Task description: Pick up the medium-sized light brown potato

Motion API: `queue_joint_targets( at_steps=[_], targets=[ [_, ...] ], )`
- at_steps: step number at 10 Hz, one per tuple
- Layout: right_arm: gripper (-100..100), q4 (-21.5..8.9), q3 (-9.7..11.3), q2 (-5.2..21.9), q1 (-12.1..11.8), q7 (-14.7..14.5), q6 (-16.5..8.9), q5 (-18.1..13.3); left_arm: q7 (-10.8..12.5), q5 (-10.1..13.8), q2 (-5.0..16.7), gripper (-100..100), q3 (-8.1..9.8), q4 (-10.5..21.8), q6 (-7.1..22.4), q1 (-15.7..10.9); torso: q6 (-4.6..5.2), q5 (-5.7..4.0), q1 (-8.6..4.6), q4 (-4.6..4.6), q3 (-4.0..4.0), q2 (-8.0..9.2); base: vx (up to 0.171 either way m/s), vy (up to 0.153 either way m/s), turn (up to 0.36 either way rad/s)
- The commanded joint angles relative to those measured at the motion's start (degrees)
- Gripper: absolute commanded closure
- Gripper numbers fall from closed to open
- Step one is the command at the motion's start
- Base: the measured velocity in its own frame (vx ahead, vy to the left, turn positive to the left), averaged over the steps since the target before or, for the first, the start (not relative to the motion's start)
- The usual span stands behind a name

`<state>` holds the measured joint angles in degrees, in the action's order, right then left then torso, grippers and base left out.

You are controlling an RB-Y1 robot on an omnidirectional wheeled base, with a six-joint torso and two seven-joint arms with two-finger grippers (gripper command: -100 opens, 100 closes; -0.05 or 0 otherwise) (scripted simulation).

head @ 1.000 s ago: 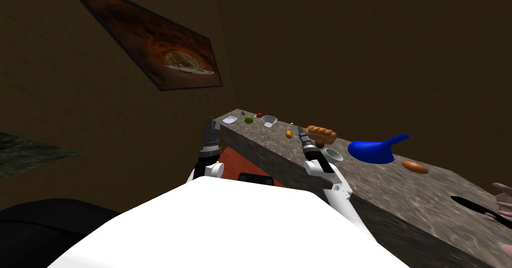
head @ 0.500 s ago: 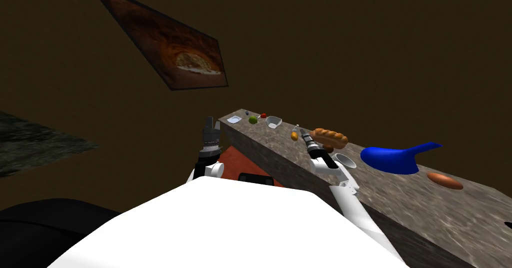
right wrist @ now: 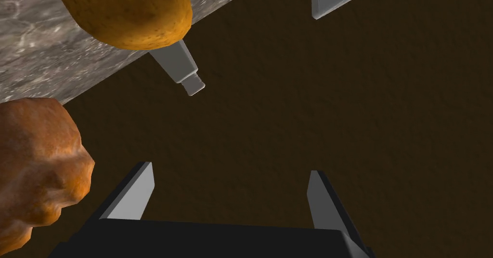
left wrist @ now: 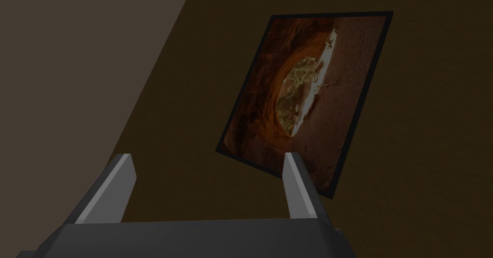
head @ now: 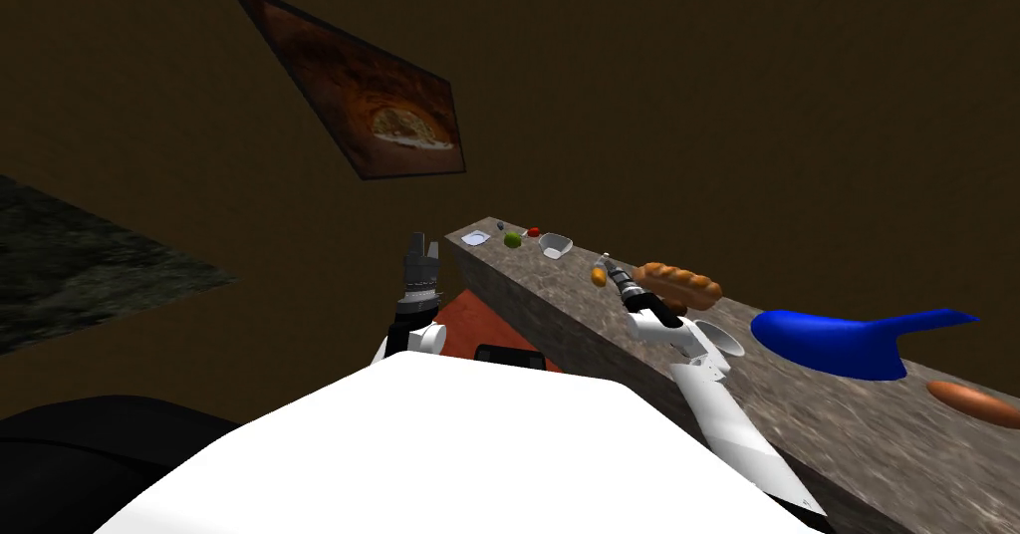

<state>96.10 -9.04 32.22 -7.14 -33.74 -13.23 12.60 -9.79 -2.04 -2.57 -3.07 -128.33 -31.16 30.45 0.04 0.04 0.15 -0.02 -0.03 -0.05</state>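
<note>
head view, orange-brown potato (head: pixel 598 277) on the grey marbled counter (head: pixel 538 294) just beside our right pincer (head: pixel 605 260), left wrist view, our left pincer (left wrist: pixel 208 156) apart, right wrist view, right pincer apart too, potato rounded, speckled, ahead, off to one side

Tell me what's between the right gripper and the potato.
Nothing lies between them. In the right wrist view the right gripper stands open, apart from the potato; a grey bottle neck pokes from behind it.
</note>
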Motion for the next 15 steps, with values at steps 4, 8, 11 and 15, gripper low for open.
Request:
queue_joint_targets(
  at_steps=[4, 8, 11, 15],
  targets=[
    [-100, -5.57, -1.71, 5.29, 2.83, -5.38, -7.71, 2.06, 0.0, 0.0, 0.0, 0, 0.0, 0.0, 0.0, 0.0, 0.01, -0.01, -0.03, 0.01, 0.03, 0.06, 0.019, 0.047, 0.119],
    [-100, -9.47, -2.43, 7.92, 3.94, -7.92, -13.2, 2.95, 0.0, 0.0, 0.0, 0, 0.0, 0.0, 0.0, 0.0, 0.0, 0.01, 0.06, -0.01, -0.02, -0.03, 0.029, 0.046, 0.104],
    [-100, -12.36, -3.07, 10.28, 4.94, -10.43, -17.31, 3.86, 0.0, 0.0, 0.0, 0, 0.0, 0.0, 0.0, 0.0, 0.01, -0.01, -0.03, 0.0, -0.01, -0.01, 0.027, 0.027, 0.102],
    [-100, -18.14, -4.09, 14.8, 6.6, -15.37, -23.49, 5.72, 0.0, 0.0, 0.0, 0, 0.01, 0.0, 0.0, 0.01, 0.04, -0.02, -0.05, 0.01, 0.03, 0.06, 0.029, 0.037, 0.129]
  ],
)
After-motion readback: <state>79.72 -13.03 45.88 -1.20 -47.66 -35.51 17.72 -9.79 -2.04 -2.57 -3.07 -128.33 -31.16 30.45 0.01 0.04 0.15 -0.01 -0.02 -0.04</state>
